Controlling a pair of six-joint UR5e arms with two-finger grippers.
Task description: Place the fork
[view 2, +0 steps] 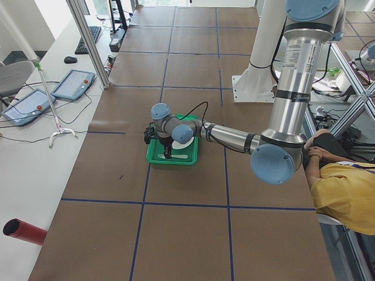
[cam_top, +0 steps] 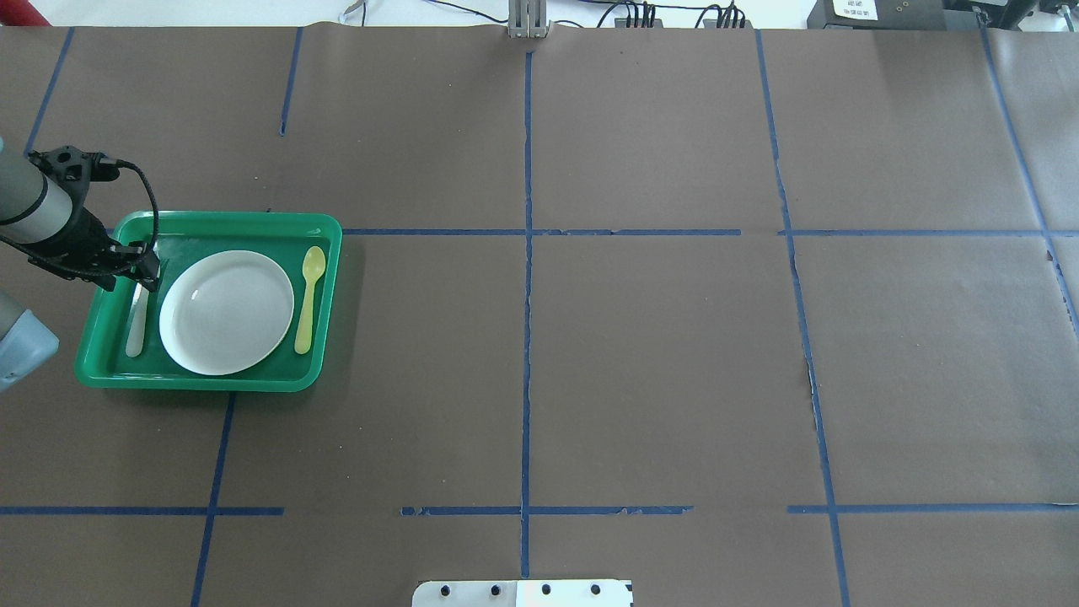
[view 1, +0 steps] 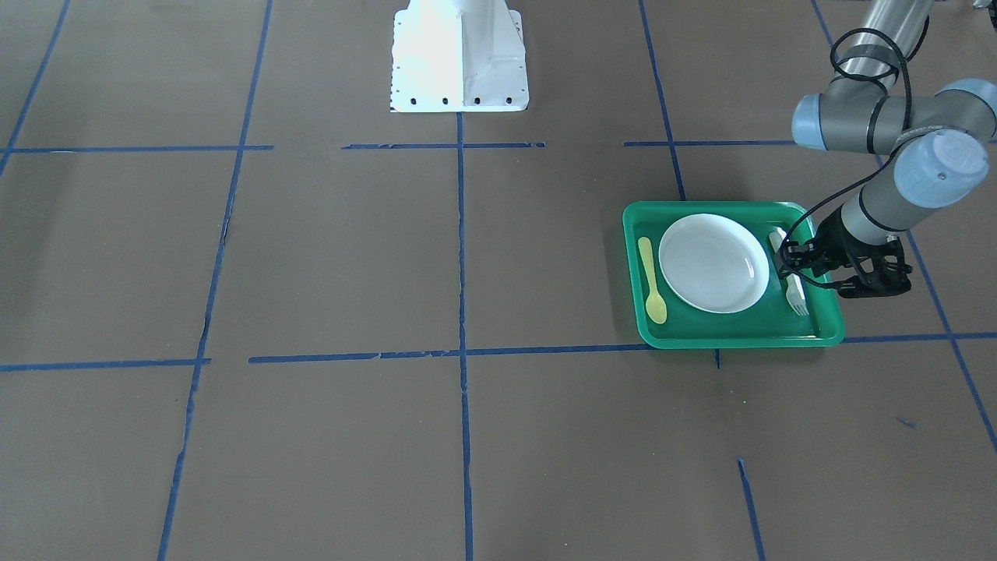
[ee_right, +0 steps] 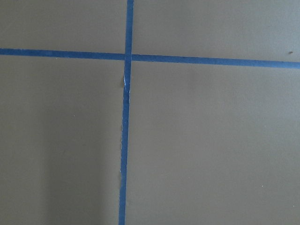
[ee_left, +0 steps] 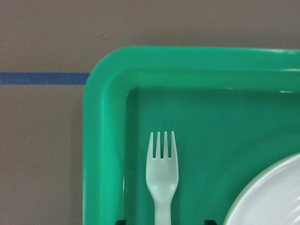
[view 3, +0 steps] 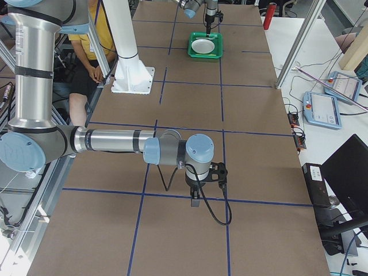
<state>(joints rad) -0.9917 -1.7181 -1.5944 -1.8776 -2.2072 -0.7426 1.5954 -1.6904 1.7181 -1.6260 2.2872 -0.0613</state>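
The pale fork lies flat in the green tray beside the white plate, tines toward the tray's corner. It also shows in the front view and the overhead view. My left gripper is low over the fork's handle and open. Its dark fingertips show far apart on either side of the handle in the left wrist view. My right gripper hangs over bare table far from the tray, and I cannot tell whether it is open or shut.
A yellow spoon lies in the tray on the plate's other side. The tray sits near the table's left end. The white robot base stands at mid-table edge. A seated person is beside the table.
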